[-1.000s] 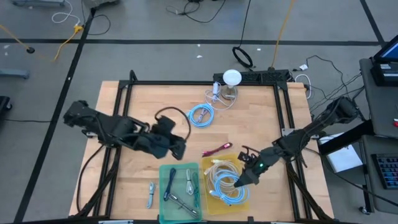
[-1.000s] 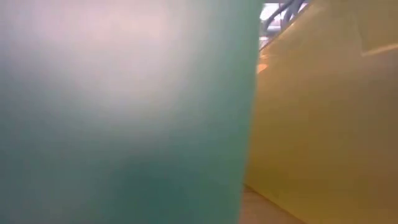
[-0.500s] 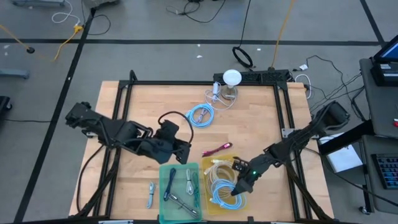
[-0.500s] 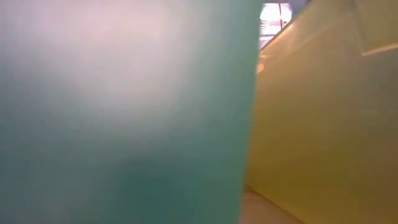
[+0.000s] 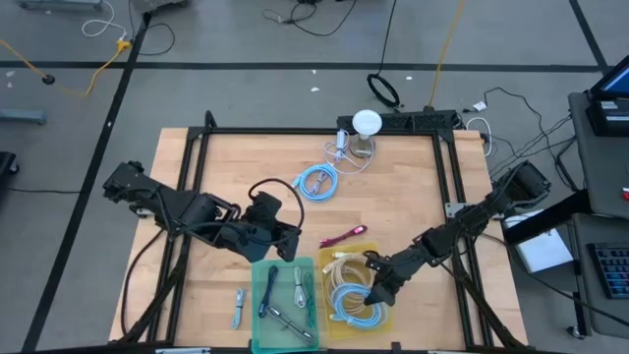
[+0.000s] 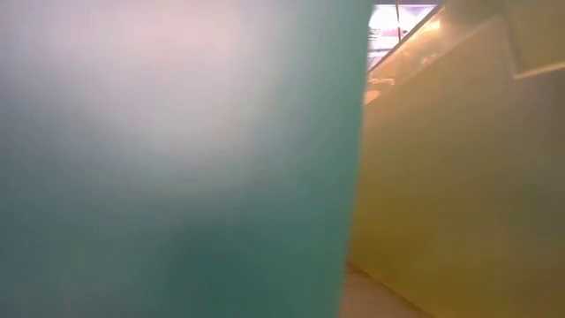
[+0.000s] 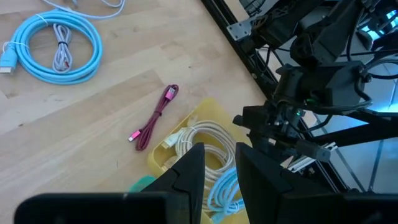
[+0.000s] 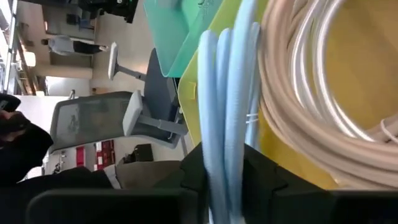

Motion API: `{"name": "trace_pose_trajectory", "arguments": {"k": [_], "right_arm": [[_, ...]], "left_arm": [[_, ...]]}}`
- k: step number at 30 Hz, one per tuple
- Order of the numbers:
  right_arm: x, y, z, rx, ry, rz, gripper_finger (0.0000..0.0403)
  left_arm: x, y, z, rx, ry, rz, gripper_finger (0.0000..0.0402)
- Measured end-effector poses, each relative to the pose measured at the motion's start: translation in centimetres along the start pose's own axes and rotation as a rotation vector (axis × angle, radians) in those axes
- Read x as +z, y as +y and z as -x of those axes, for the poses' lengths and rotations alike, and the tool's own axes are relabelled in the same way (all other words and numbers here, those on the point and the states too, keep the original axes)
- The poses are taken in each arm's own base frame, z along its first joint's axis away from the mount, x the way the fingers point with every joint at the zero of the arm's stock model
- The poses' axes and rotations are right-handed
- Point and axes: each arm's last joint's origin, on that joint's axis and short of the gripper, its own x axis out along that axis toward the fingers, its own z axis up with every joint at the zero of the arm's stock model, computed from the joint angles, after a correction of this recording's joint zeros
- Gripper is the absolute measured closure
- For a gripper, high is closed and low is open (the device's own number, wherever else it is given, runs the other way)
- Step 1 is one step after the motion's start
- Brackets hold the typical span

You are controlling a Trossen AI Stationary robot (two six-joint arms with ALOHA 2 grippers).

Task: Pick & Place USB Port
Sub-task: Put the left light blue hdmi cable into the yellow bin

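A light-blue coiled USB cable [image 5: 354, 307] lies in the yellow bin [image 5: 339, 258] beside a cream-white coil [image 5: 346, 267]. My right gripper [image 5: 373, 295] reaches down into that bin and is opening around the blue coil [image 8: 217, 93]. My left gripper [image 5: 287, 244] hovers over the far edge of the green bin [image 5: 257, 270], fingers a little apart [image 7: 221, 165], holding nothing. In its wrist view the yellow bin [image 7: 205, 107] lies ahead of it. A second light-blue coil [image 5: 317, 180] and a pink cable [image 5: 344, 235] lie flat on the table. My right gripper has several strands of the light-blue coil [image 8: 219, 140] between its two opening fingers [image 8: 261, 177]. The fingers slant down from the table's right side and lie across the strands. The coil rests in the yellow bin next to the cream-white cable [image 8: 311, 112].
The green bin holds a few dark and teal items [image 5: 285, 295]. A small bundled light-blue cable lies on the table left of it. A white cable and a round white object [image 5: 366, 124] sit at the far edge. The bin walls [image 6: 177, 159] block the low view.
My right gripper has moved slightly toward the table's near-left and down into the yellow bin. My left gripper has drifted slightly right and near, toward the green bin.
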Motion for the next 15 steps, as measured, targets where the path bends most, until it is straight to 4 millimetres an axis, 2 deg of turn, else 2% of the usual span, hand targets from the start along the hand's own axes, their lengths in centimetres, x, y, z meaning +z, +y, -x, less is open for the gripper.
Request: {"name": "trace_pose_trajectory", "arguments": {"k": [15], "right_arm": [[0.41, -0.12, 0.47, -0.030, -0.032, 0.039, 0.0194]], "left_arm": [[0.01, 0.00, -0.01, 0.000, 0.001, -0.012, 0.0309]]}}
